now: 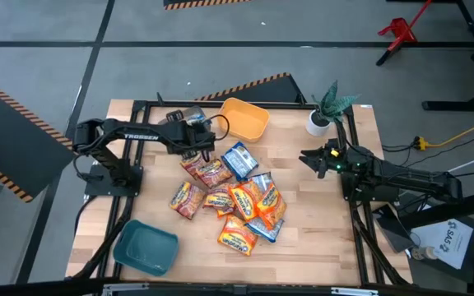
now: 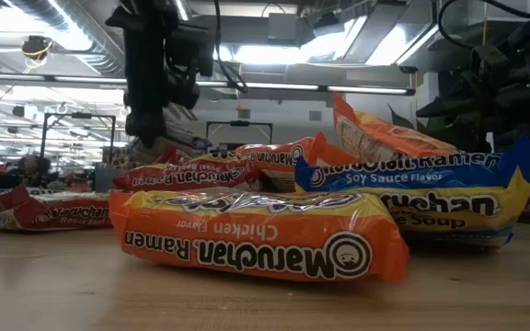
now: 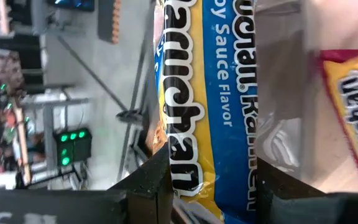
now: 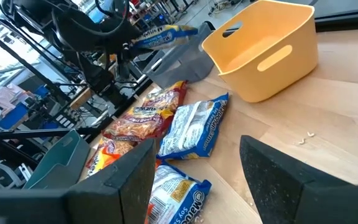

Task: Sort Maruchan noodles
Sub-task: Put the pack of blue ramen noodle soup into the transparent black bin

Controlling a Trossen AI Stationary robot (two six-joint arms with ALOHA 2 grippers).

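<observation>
From my seat the left gripper (image 1: 194, 123) is up near the table's far edge (image 1: 220, 104), fingers clamped on a blue soy sauce packet (image 3: 204, 106), just beside the yellow bin (image 1: 245, 117). The other noodle packets (image 1: 233, 201) sit heaped mid-table with bare wood all round. The right gripper (image 1: 309, 158) hangs spread and empty by the right edge, well clear of the pile, teal bin (image 1: 145, 247) at the near-left corner.

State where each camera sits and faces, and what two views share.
High: overhead, straight down on table; left arm and right arm show.
Low: table height, level across the noodle packets; left arm above.
Left wrist: past left gripper, shut on a blue packet.
Right wrist: past the open right gripper toward yellow bin.
Shared: right wrist also sees that packet.
</observation>
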